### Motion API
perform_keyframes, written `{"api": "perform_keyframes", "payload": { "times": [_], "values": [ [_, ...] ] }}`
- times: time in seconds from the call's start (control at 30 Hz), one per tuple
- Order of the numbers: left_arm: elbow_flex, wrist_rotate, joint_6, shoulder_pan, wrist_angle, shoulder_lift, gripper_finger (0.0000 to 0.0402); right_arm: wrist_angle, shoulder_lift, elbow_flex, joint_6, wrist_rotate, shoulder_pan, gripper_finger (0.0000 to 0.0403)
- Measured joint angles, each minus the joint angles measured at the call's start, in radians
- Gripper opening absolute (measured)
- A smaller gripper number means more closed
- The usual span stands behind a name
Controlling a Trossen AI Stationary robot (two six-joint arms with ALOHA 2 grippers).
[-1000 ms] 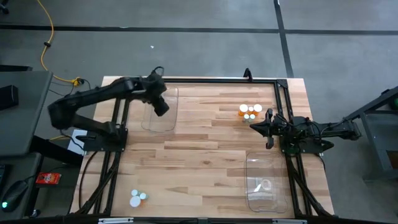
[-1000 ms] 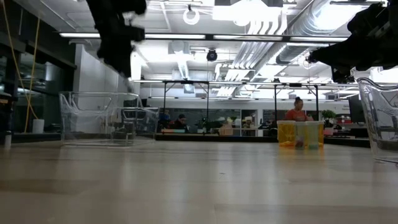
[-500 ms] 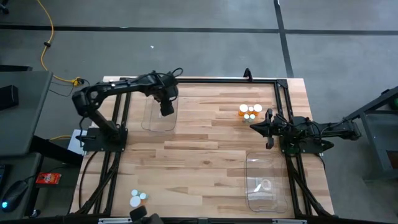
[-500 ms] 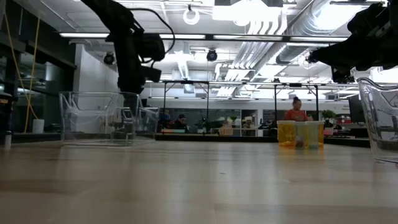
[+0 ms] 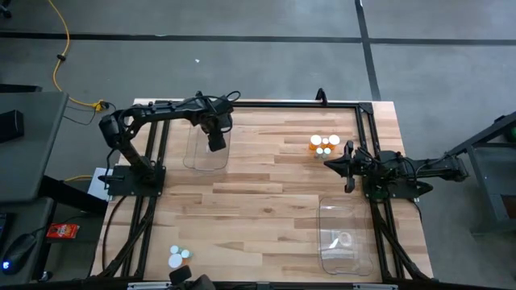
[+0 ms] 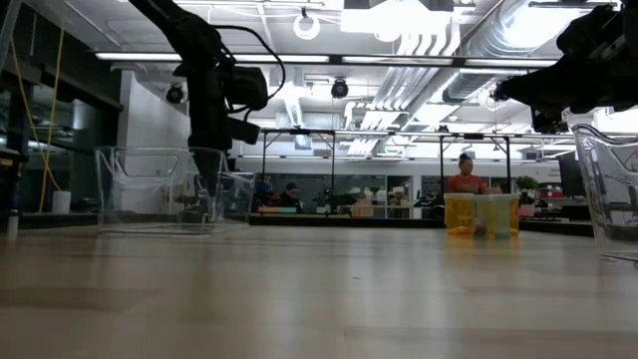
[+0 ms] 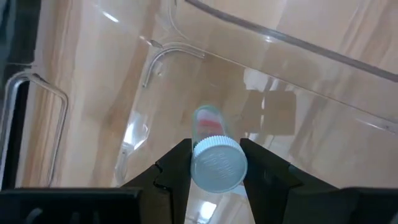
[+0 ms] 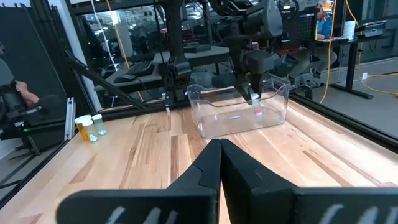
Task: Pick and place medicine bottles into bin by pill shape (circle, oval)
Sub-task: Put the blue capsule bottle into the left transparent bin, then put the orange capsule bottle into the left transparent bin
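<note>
Since a second ago, left gripper (image 5: 216, 143) has lowered into the far bin (image 5: 207, 159). Low view: bin wall blurs its fingertips. Left wrist view: fingers clamp a white-capped bottle (image 7: 215, 159), contents unreadable. Right wrist view: right gripper (image 8: 219, 151) closed, empty.

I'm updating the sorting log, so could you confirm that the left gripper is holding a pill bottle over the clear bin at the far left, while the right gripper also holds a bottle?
Not quite: the right gripper holds nothing; the right wrist view shows its fingers closed together with no bottle between them. The left gripper does hold a pill bottle over the clear bin at the far left.
</note>
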State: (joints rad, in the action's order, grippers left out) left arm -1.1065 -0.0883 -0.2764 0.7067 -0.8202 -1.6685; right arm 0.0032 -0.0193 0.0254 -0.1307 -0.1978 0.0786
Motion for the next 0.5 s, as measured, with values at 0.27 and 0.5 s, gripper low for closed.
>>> {"api": "perform_keyframes", "payload": {
  "times": [0.27,0.5],
  "values": [
    [-0.003,-0.002,0.011,0.000,-0.020,-0.001,0.0177,0.000,0.000,0.000,0.000,0.000,0.000,0.0000],
    [-0.116,-0.002,0.032,0.000,-0.140,-0.001,0.0222,0.000,0.000,0.000,0.000,0.001,0.000,0.0000]
  ]
}}
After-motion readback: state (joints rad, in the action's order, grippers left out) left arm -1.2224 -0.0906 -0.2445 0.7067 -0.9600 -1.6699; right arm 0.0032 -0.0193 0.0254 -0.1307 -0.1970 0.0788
